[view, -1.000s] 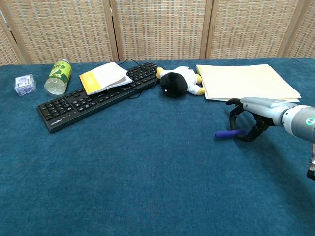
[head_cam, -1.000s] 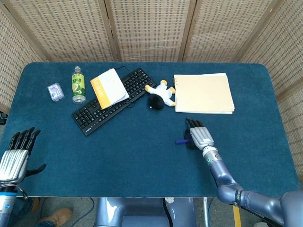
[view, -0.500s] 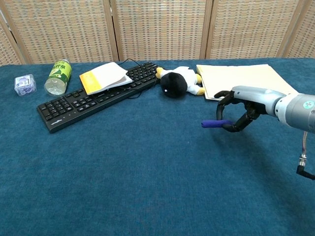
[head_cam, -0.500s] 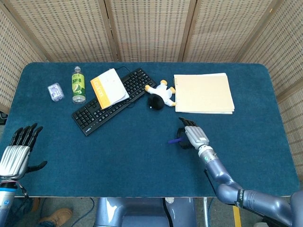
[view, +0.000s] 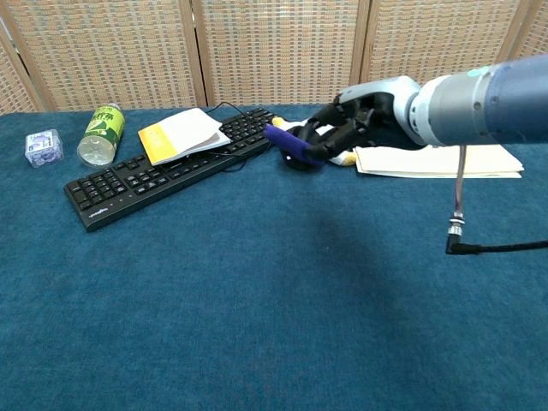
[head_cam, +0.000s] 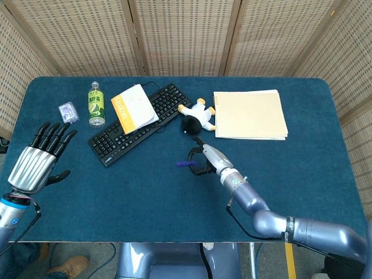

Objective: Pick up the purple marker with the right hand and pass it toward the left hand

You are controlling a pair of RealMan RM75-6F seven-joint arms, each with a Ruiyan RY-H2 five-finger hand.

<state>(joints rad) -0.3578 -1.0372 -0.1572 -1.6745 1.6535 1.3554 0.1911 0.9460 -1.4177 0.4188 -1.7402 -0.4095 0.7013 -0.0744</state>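
Holding the purple marker point(head_cam: 186, 164) aloft near the centre of the frame, the robot's right hand point(head_cam: 204, 160) pinches the pen's right-hand end between curled dark fingers, clear of the blue table point(head_cam: 145, 197). In the head view the marker's long axis runs roughly left to right, its free tip pointing toward the left side of the picture; in the chest view the same marker point(view: 287, 143) slants up toward the upper left, in front of the black plush toy point(view: 296, 160) and the keyboard point(view: 163, 174).

The left hand point(head_cam: 35, 165) is moving up and inward at the lower left edge of the head view, holding nothing, fingers spread and pointing up the frame, thumb out to the right; the chest view does not show it. The two hands stand well apart, with a wide stretch of blue table between them.

The coming move appears to turn on that gap: the marker's free end already aims broadly leftward, and the moving palm lies about level with the pen, so the pass would likely need travel mostly left across the picture. The right hand is plainly the nearer, being the one that grips it
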